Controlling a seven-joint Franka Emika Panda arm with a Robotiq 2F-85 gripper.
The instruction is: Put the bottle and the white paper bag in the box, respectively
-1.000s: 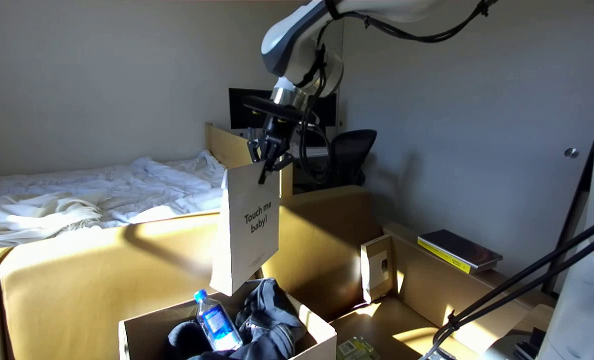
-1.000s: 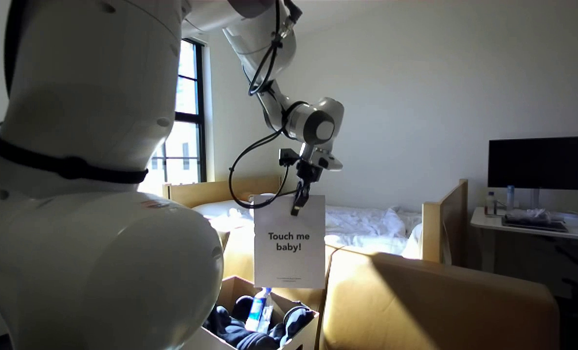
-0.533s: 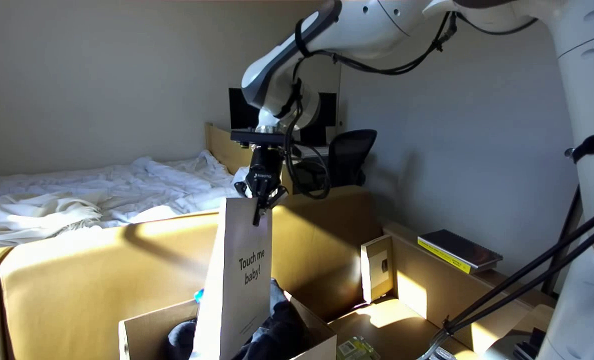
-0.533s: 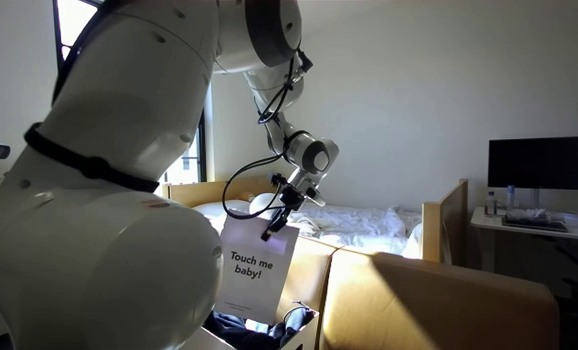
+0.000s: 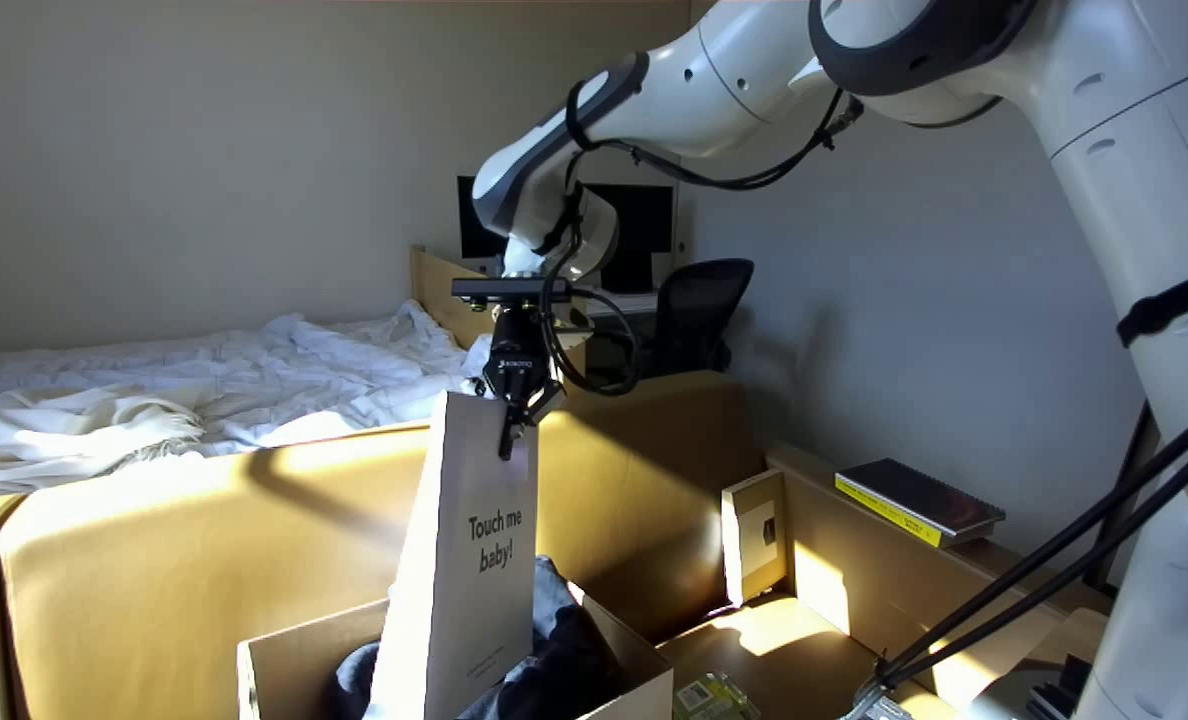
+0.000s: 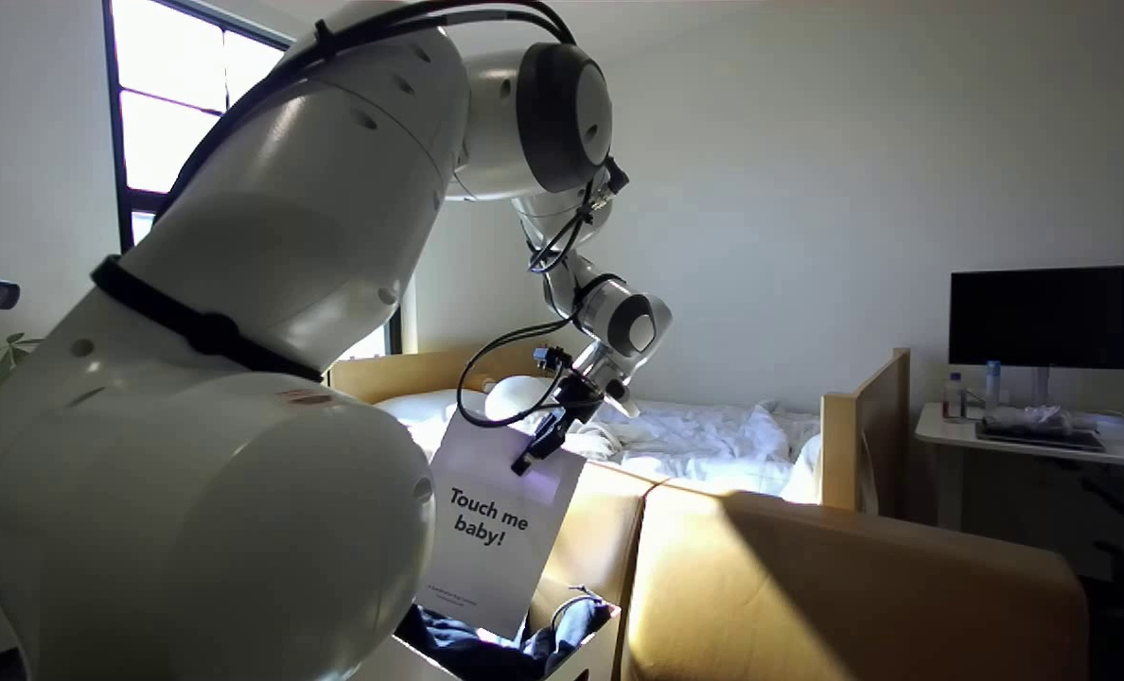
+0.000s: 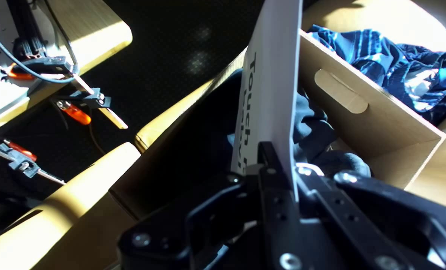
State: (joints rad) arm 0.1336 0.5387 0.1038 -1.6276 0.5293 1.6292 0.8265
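Note:
The white paper bag (image 5: pixel 484 600) with black lettering hangs from my gripper (image 5: pixel 509 450), which is shut on its top edge. In an exterior view, the bag (image 6: pixel 494 567) leans, with its lower end at the dark cloth inside the box (image 6: pixel 592 654). The brown cardboard box (image 5: pixel 304 645) stands on the sofa seat. In the wrist view, the bag (image 7: pixel 270 75) stands between my fingers (image 7: pixel 283 161) and over the box (image 7: pixel 380 116). Whether its bottom rests on the cloth is hard to tell. The bottle is hidden behind the bag.
Dark clothing (image 5: pixel 559 655) lies in the box. Blue cloth (image 7: pixel 414 71) lies beside the box. The sofa backrest (image 5: pixel 204 540) rises behind it. A smaller upright carton (image 5: pixel 754 540), a green package (image 5: pixel 712 697) and a notebook (image 5: pixel 919 495) are to one side.
My gripper has moved down with the bag, whose lower end now reaches into the box. The bag has tilted and now hides the bottle. Over the last half second it moved only slightly.

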